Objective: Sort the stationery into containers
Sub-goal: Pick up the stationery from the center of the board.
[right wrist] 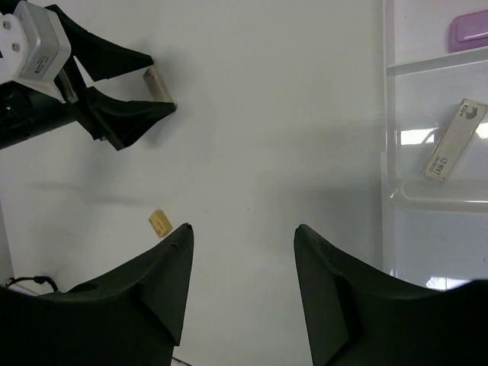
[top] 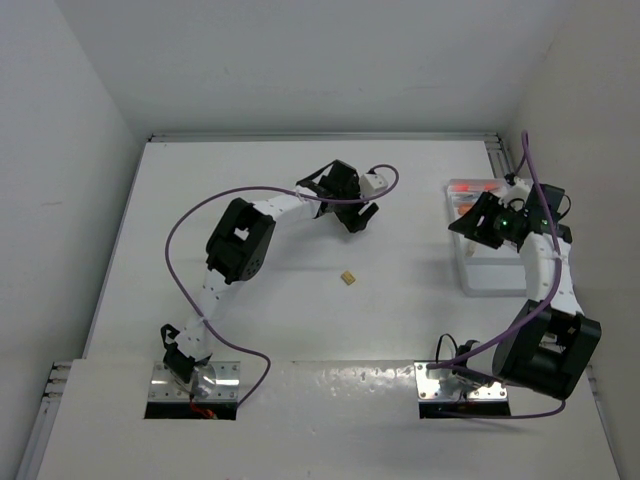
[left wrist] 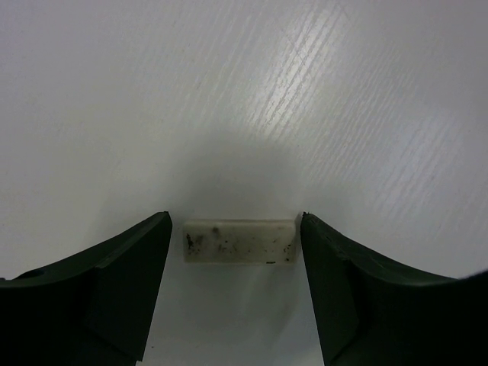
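Note:
A grey-white eraser block [left wrist: 240,242] with dark specks lies flat on the table between the fingers of my left gripper [left wrist: 236,216], with a thin gap on each side. The jaws are open and down at the table, at the far middle [top: 355,217]. The block also shows in the right wrist view [right wrist: 161,84]. A small tan block [top: 347,278] lies alone mid-table. My right gripper [right wrist: 243,226] is open and empty, held above the left edge of the white tray [top: 470,282]. Orange-red pens [top: 470,187] lie at the tray's far end.
In the right wrist view the tray [right wrist: 387,152] holds a pink-purple block [right wrist: 469,30] in one compartment and a white labelled block [right wrist: 454,141] in the adjoining one. The tan block [right wrist: 159,222] lies well away from my right gripper. Walls enclose the table.

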`<action>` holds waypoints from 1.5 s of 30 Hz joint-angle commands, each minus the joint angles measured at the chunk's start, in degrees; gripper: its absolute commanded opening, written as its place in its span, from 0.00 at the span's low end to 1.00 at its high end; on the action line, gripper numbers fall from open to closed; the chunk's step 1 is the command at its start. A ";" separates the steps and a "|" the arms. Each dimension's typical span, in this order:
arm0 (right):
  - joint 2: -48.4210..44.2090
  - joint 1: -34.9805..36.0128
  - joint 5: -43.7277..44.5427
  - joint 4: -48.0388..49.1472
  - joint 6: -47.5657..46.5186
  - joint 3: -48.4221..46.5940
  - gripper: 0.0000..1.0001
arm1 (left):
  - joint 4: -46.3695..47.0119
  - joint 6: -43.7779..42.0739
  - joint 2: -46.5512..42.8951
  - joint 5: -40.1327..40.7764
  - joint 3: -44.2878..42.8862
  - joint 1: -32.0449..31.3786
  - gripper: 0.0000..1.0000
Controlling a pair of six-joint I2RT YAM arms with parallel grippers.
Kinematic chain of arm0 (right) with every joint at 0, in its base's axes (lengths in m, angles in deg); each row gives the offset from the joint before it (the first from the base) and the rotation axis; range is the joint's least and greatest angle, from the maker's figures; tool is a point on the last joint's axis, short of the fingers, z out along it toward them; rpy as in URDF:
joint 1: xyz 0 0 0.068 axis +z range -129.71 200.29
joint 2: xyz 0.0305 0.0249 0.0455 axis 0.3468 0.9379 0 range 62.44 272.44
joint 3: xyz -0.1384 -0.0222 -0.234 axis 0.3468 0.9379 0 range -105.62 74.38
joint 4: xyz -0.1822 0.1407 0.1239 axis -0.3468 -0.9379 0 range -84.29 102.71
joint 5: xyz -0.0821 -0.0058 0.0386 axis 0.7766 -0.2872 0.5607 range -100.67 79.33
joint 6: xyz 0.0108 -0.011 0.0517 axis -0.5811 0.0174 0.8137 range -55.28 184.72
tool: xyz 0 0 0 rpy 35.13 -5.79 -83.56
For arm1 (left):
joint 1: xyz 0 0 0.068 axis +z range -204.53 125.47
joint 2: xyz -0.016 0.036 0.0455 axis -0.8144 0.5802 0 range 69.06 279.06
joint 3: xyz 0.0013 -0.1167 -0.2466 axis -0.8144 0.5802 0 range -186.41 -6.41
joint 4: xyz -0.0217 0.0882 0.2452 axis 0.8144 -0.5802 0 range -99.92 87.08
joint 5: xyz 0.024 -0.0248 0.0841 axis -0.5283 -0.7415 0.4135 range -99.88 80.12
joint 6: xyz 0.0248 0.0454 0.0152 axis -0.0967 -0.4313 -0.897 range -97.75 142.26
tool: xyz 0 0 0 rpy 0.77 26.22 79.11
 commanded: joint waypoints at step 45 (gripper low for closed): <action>4.02 21.59 1.58 10.31 15.97 1.06 0.53 | 6.04 5.67 -27.43 -19.05 25.77 2.81 0.40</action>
